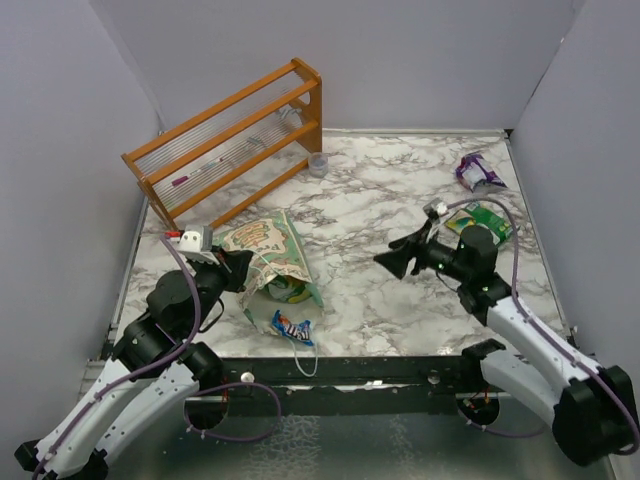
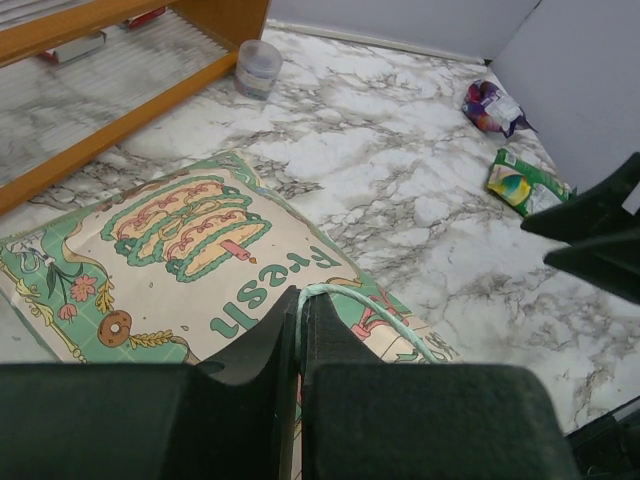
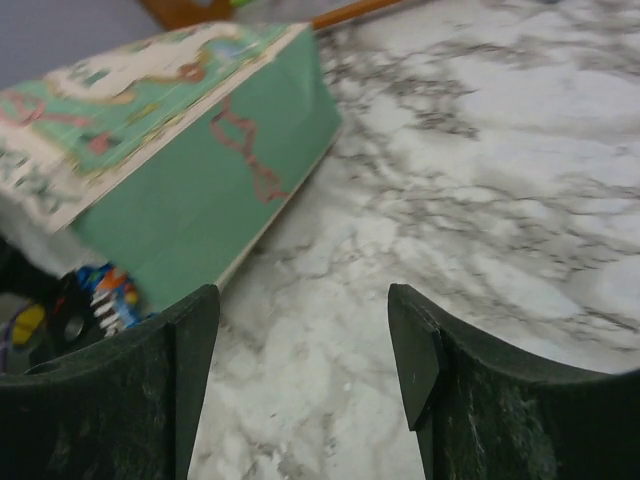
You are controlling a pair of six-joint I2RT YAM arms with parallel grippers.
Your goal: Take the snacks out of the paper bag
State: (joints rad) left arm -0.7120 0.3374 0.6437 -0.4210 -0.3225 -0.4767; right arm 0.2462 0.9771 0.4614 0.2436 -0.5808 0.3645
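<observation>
Blue packet [image 1: 293,326]: on the bag's lower panel, in the bag's open mouth.
Left gripper [image 2: 300,300]: fingers [image 2: 262,340] pinched together on the pale green handle loop [image 2: 372,303] of the paper bag.
Paper bag [image 1: 262,243]: lies flat left of centre with its printed front up. Its long axis runs near to far, mouth toward the near edge.
Inner packet [image 1: 285,290]: greenish, showing in the mouth.
Right gripper [image 1: 395,260]: jaws spread, empty, right of the bag and pointing toward it.
Green packet [image 1: 485,220]: by the right edge.
Purple packet [image 1: 478,172]: near the far right corner.
Wooden rack [image 1: 235,135]: at the far left corner.
</observation>
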